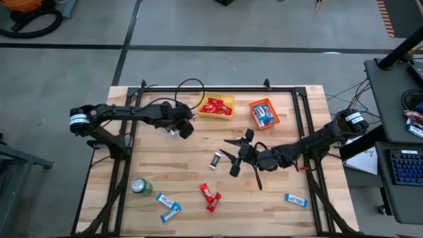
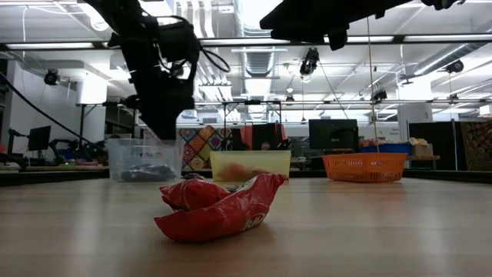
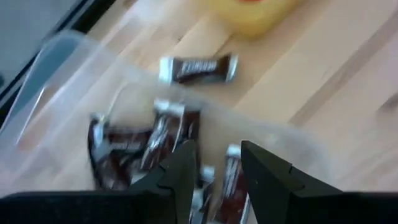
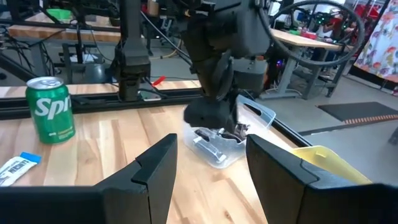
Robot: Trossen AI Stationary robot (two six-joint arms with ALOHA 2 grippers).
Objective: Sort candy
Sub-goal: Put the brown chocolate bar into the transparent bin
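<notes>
The left tool (image 1: 180, 125) is hanging over the clear bin (image 3: 56, 81) at the back left of the desk (image 1: 165, 168), fingers parted a little with nothing between them. Straight below it in the wrist view sit several brown bars (image 3: 180, 134) inside the bin, and one more brown bar (image 3: 198, 69) lies on the wood just beside the bin wall, toward the yellow bin (image 1: 217, 107). Looks to me like the drop-off step for the brown pile.

The right tool (image 1: 232, 156) is out over the middle of the desk, fingers wide and empty, near a lone brown bar (image 1: 215, 160).

The rest of the candy: red bars sit in the yellow bin and blue ones in the orange bin (image 1: 264, 114). Still loose near the front edge are a pair of red bars (image 1: 210, 196), two blue bars (image 1: 167, 206) by the green can (image 1: 141, 186), and one blue bar (image 1: 295, 199) off to the right.

If I were running it, I'd lift the left tool straight up before swinging away so the fingers don't clip the bin wall and drag the thing. That stray bar by the bin needs a pinch across its short side, not the crinkly ends. The right one should come down square on the loose brown bar, since those wrappers look slippery.
</notes>
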